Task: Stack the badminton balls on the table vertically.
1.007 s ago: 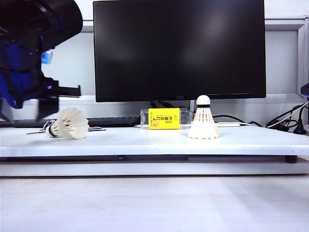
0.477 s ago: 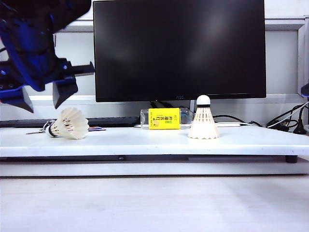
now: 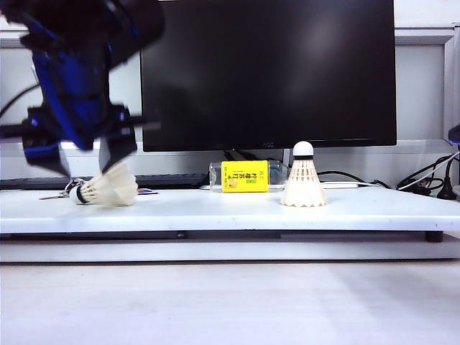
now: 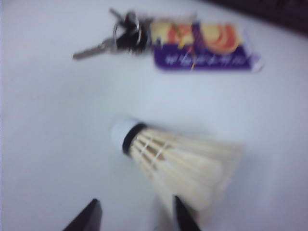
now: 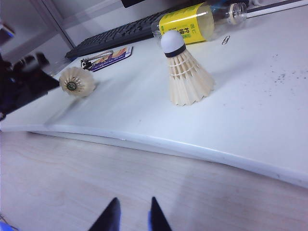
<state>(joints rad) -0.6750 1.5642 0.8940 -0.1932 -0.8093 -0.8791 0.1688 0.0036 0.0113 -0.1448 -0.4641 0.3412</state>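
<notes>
One badminton ball (image 3: 109, 190) lies on its side near the left end of the white table (image 3: 230, 214), its cork tip pointing left. In the left wrist view this same ball (image 4: 179, 161) lies just ahead of my left gripper (image 4: 136, 215). That gripper (image 3: 85, 154) hangs open right over it, and one fingertip (image 4: 182, 215) overlaps the skirt's edge. The other badminton ball (image 3: 302, 180) stands upright, tip up, right of centre (image 5: 185, 72). My right gripper (image 5: 134, 208) hovers over the wooden surface in front of the table, narrowly open and empty.
A bunch of keys (image 4: 120, 37) and a purple-orange card (image 4: 204, 48) lie behind the lying ball. A yellow-labelled bottle (image 3: 244, 176) lies beside the upright ball, with a keyboard (image 5: 115, 34) and a black monitor (image 3: 267, 72) behind. Cables (image 3: 424, 183) trail at the right.
My left gripper has swung right, from over the table's left end to just above the lying ball, and the wrist has rolled. The lying ball has turned slightly; the upright ball and right gripper have not moved.
</notes>
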